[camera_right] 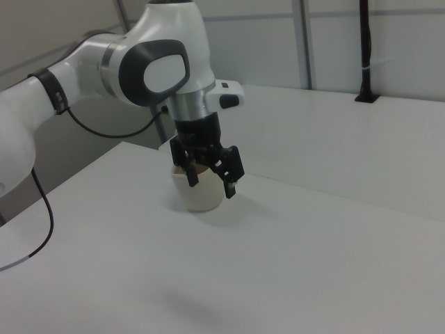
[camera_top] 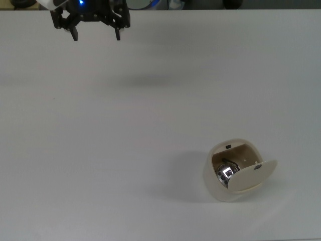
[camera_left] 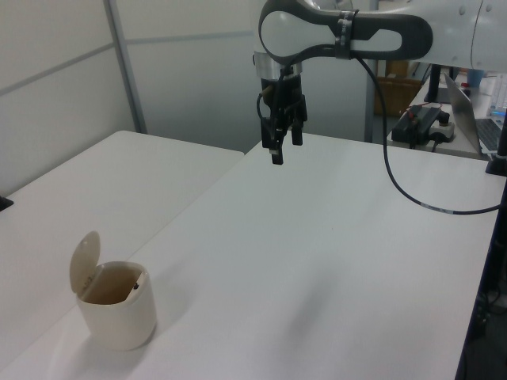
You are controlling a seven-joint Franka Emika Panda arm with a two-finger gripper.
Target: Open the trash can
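The trash can is a small cream-white bin on the white table, at the top view's lower right. Its lid stands swung up, and something shiny shows inside. In the left view the trash can sits at the lower left with the lid upright. My gripper hangs open and empty high over the table at the top view's upper left, far from the bin. The left view shows the gripper well above the table's far side. In the right view the gripper partly covers the trash can behind it.
The white table is wide and flat. A black cable droops from the arm in the left view. Equipment and a laptop stand beyond the table's far right edge.
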